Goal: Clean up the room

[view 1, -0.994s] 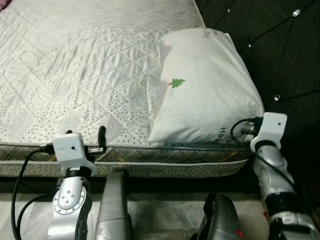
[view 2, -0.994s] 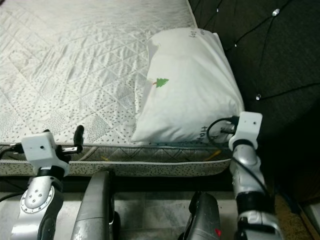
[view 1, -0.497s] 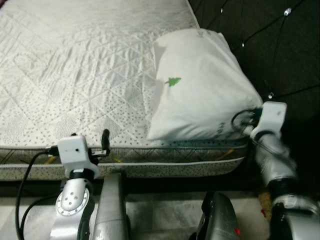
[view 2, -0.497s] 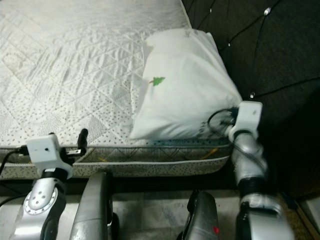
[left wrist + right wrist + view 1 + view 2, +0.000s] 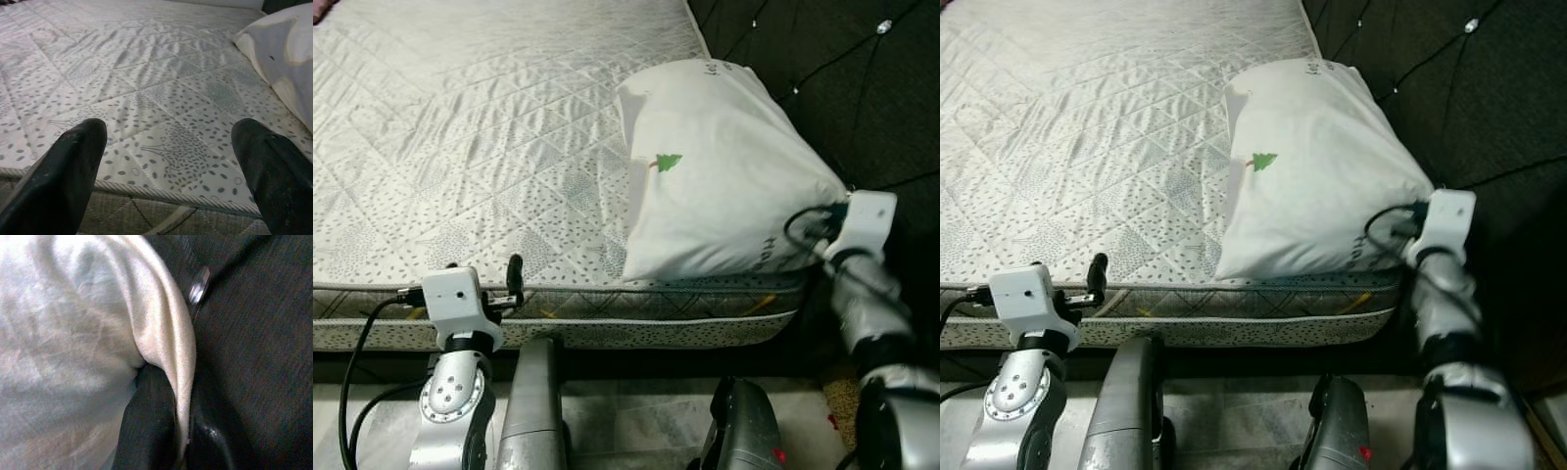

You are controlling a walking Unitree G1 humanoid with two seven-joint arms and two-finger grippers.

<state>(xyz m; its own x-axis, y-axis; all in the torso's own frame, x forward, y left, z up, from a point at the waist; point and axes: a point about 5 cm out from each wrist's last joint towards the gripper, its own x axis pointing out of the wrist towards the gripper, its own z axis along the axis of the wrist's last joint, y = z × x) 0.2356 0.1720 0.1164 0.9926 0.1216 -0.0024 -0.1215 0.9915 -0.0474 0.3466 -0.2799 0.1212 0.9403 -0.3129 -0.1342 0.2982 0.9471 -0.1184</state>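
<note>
A white pillow [image 5: 720,171] with a small green tree print lies at the right end of the quilted mattress [image 5: 460,127], against the dark tufted headboard [image 5: 842,88]. My right gripper [image 5: 178,431] is shut on the pillow's near right corner, the cloth edge pinched between its two black fingers [image 5: 146,431]. Its wrist [image 5: 867,220] sits at that corner beside the headboard. My left gripper [image 5: 171,171] is open, hovering over the mattress's front edge with nothing between its fingers [image 5: 73,166].
The mattress's piped front edge [image 5: 607,323] runs across below the pillow. A silver stud [image 5: 199,285] of the headboard shows close to the right gripper. My legs [image 5: 533,411] stand on the pale floor before the bed.
The right gripper has pulled the pillow's corner to the right, toward the headboard, and the pillow has shifted and stretched with it. The left arm has hardly moved.
</note>
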